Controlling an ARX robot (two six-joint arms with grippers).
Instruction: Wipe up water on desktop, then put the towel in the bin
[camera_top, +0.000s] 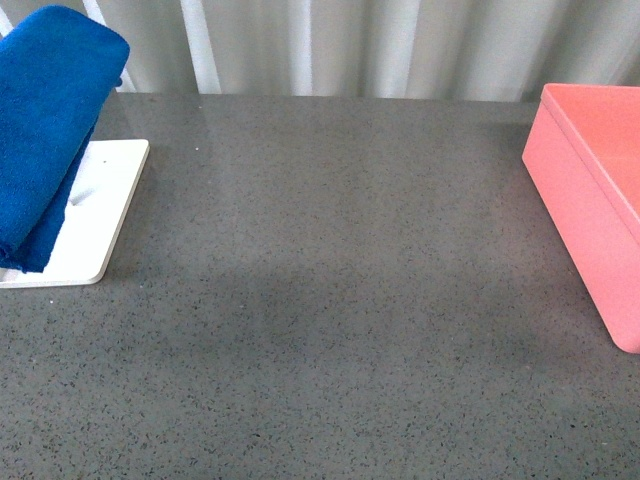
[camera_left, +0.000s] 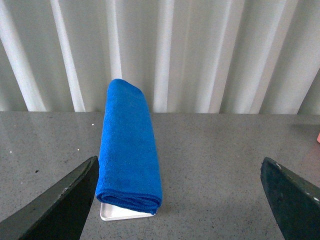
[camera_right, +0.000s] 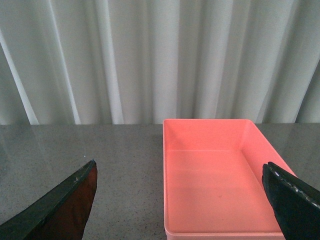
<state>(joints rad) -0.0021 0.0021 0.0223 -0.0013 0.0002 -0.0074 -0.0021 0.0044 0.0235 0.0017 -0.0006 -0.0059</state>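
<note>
Folded royal-blue fluffy microfibre towel (camera_top: 45, 130) lies over a flat white tray (camera_top: 100, 215) at ten o'clock on the speckled dark grey stone-like desktop (camera_top: 330, 300). Salmon-pink rectangular plastic bin (camera_top: 590, 190) sits at three o'clock. The left gripper (camera_left: 179, 161) and right gripper (camera_right: 179, 166) are both spread wide, holding nothing.

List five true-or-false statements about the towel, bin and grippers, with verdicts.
1. The blue towel sits over the white tray. True.
2. The pink bin holds the towel. False: the bin is empty.
3. The left gripper is shut on the towel. False: its jaws stand wide open, empty.
4. The right gripper is open, facing the bin. True.
5. Towel and bin touch. False: they are at opposite sides of the desktop.
</note>
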